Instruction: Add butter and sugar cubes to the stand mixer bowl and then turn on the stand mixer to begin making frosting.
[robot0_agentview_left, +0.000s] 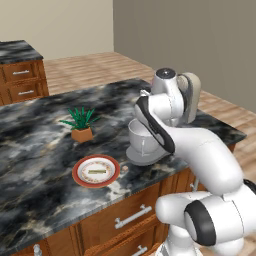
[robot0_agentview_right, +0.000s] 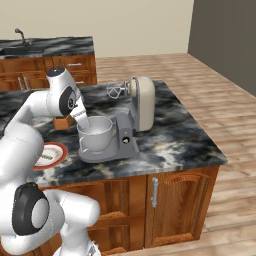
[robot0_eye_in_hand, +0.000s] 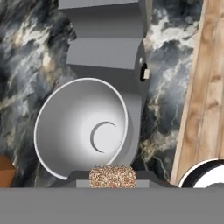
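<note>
Your gripper hangs over the near rim of the stand mixer bowl, jaws clamped on a speckled tan block that looks like one of the sugar cubes. In the hand view the cube sits at the lower edge of the bowl's mouth, not over its middle. Carry it a little further over the hollow before you let go, so it drops inside and does not bounce off the rim. The release needs only a small opening of the jaws. Keep the wrist clear of the wire whisk, which is raised on the tilted-back head of the stand mixer.

The bowl looks empty, so I judge this to be the first ingredient going in. The butter lies on the red-rimmed plate, just to the left of the mixer base; fetch it next. I can make out another small cube on the counter between the plate and the mixer base. The mixer's small knob sits on the column beside the bowl, for the last step.

All of this stands on a dark marbled counter over wooden cabinets, with a potted plant behind the plate. Beyond are wood flooring, plain walls and a far counter with a faucet.
</note>
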